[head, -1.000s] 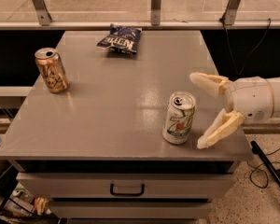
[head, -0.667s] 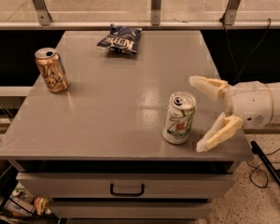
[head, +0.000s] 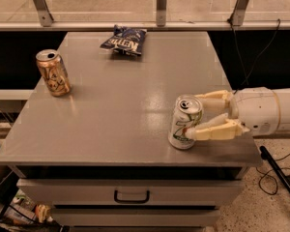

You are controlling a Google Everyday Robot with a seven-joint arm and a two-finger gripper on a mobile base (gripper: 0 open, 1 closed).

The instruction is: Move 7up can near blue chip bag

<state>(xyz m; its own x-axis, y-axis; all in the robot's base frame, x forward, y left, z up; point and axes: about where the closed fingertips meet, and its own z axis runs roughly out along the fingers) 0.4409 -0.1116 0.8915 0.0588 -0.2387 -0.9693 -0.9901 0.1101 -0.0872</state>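
Claw [head: 194, 116] closing on the upright 7up can [head: 181, 122], its long axis vertical, mouth upward.
Blue chip bag [head: 124, 40] well beyond the claw, leftward; gold can [head: 53, 73] far left; bare tabletop [head: 125, 110] between.

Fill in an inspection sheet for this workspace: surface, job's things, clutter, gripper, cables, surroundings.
Surface: grey table, flat top.
Job's things: 7up can upright near the front right edge; blue chip bag lying at the far edge, well apart from it.
Clutter: gold-orange can upright at the left.
Gripper: gripper reaches in from the right, fingers closing on either side of the 7up can.
Cables: black cable hangs at the right.
Surroundings: drawer below; metal rail behind.
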